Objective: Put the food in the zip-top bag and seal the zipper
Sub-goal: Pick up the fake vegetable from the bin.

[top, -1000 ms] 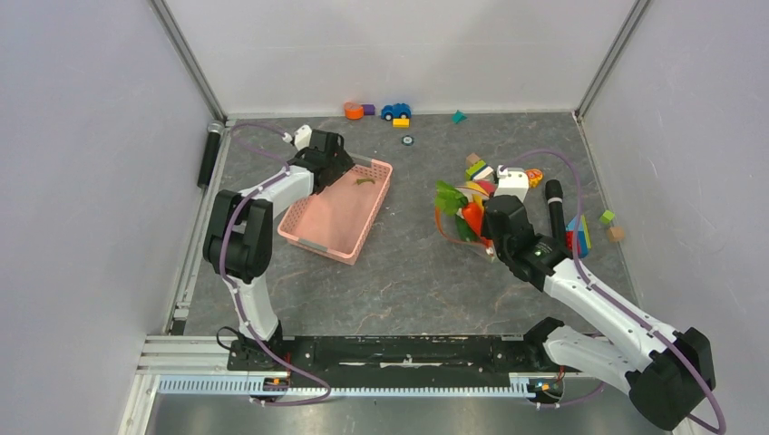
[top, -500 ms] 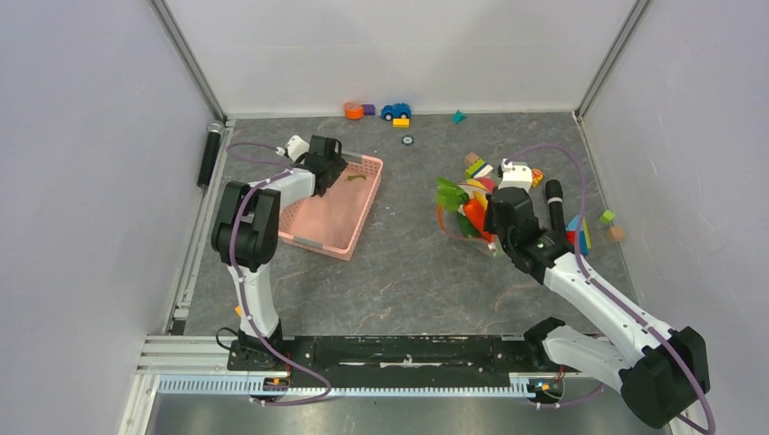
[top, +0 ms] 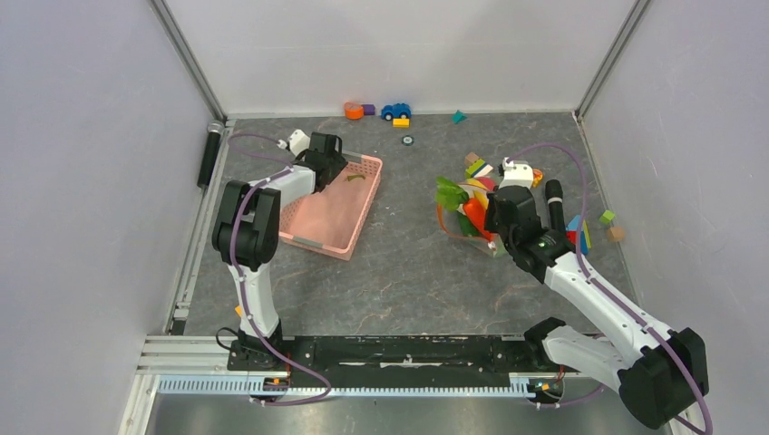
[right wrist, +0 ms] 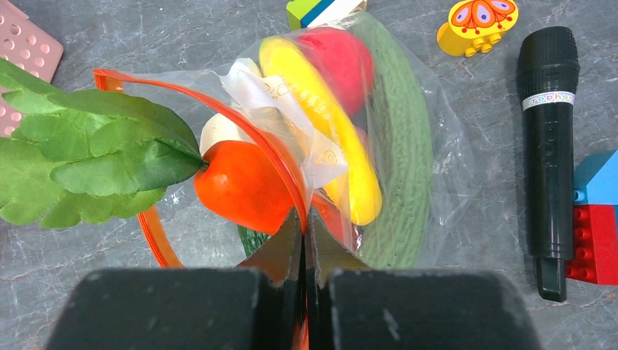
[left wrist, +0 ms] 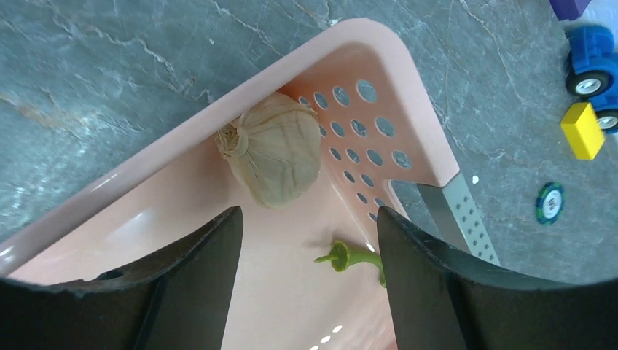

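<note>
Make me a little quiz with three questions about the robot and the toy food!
1. True or false: the garlic lies inside the pink basket.
2. Which gripper pinches the zip-top bag's orange rim: A) left gripper or B) right gripper?
3. Fill in: the carrot's green leaves stick ___ of the bag's mouth.

Key: 1 true. 2 B. 3 out.

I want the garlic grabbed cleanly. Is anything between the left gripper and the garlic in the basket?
Yes, a green stem. The left gripper is open above the basket, and the garlic lies bare in the corner just ahead of its fingers. A small green stem lies nearby, between the open fingers, in the path.
</note>
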{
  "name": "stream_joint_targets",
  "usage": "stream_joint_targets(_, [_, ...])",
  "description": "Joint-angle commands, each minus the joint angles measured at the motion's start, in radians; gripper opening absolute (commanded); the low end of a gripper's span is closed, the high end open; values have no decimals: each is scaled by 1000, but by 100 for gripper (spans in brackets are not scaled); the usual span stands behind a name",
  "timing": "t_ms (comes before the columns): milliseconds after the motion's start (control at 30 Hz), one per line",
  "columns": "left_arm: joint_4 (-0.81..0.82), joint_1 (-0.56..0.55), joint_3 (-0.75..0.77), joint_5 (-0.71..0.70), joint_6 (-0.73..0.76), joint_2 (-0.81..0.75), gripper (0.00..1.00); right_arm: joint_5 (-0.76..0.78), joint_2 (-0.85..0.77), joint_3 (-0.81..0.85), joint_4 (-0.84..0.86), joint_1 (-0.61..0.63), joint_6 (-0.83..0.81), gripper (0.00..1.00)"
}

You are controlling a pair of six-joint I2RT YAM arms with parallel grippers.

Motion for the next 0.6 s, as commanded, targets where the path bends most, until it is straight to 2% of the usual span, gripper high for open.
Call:
stream_joint_targets(0, [-46,-21,40,-95,246,-66,74,-6,-7,37,48,-10,-8,0])
stream_joint_targets(167, [-19,-23,-13,-188,365,-109,76,-29,1,29,72,-18,-7,0])
stream_joint_targets(367, [61,-22,56,-186,441,-51,76,-42,-3,29,76,-23,-2,0])
stream_joint_targets(467, [8,-16,133,-190,440,9,71,-39,-19,22,76,-25,-1,0])
stream_joint_targets(567, [9,-12,139,-177,426,27,66,-26,-40,13,73,-30,-3,0])
